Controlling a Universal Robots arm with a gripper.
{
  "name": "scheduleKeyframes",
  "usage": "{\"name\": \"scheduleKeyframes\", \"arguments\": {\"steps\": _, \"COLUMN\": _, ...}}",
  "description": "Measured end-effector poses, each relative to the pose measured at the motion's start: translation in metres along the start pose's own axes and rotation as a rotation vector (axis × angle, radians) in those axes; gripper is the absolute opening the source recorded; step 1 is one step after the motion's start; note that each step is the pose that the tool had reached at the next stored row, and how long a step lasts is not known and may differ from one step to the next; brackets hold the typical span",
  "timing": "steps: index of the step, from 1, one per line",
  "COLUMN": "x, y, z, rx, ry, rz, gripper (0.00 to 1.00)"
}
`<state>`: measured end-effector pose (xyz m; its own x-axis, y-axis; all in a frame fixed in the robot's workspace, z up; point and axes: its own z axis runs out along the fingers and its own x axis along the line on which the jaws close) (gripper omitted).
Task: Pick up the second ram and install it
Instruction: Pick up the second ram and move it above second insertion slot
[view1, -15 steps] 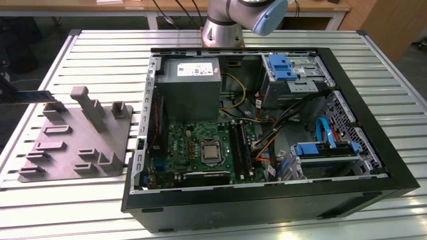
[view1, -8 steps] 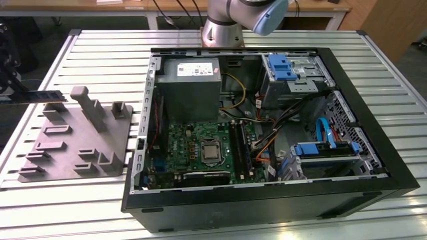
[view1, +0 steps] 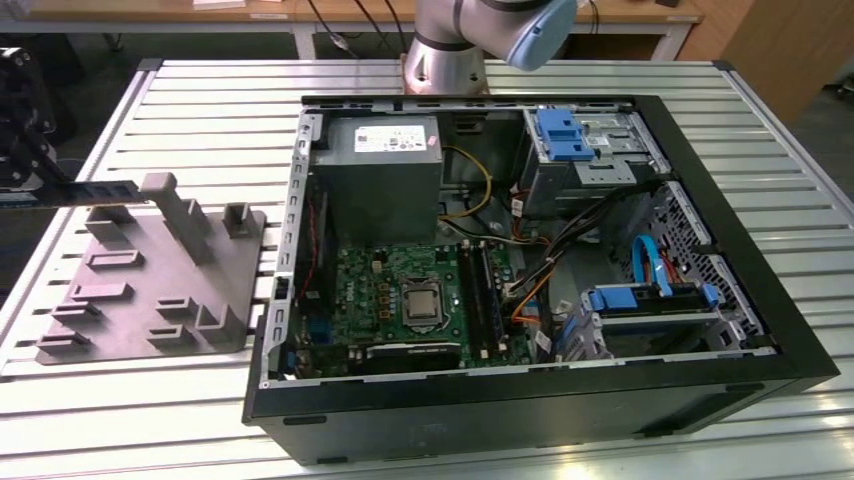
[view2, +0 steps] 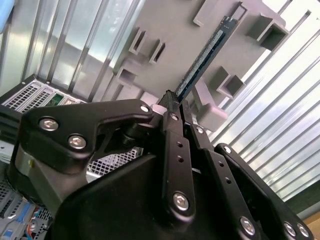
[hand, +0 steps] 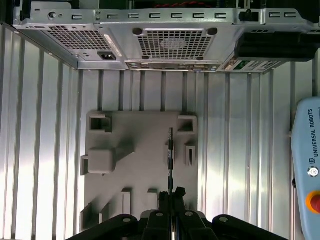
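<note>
Black jaws clamp one end of the second ram (view2: 203, 59), a thin, dark, long stick.

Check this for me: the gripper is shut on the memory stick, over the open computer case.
Wrong place. The gripper is shut on the memory stick, but over the grey fixture beside the computer case, not over the case. The first wrist view shows it.

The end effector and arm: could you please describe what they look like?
The end effector is matte black, with two slim fingers on linked bars fastened by silver screws. The arm is silver metal with a light blue joint cap.
</note>
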<state>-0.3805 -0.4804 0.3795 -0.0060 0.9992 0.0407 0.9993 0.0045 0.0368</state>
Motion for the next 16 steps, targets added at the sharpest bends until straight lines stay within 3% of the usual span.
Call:
{"name": "scheduleKeyframes", "arguments": {"steps": 5, "x": -0.0001, "y": 0.0132, "z": 0.0005, "rx": 0.0003, "ry": 0.0, "rz": 0.0, "gripper": 0.14}}
{"name": "scheduleKeyframes", "arguments": {"steps": 16, "x": -0.0004, "y": 0.0626, "z": 0.0026, "rx": 0.0039, "ry": 0.0, "rz": 0.0, "gripper": 0.14}}
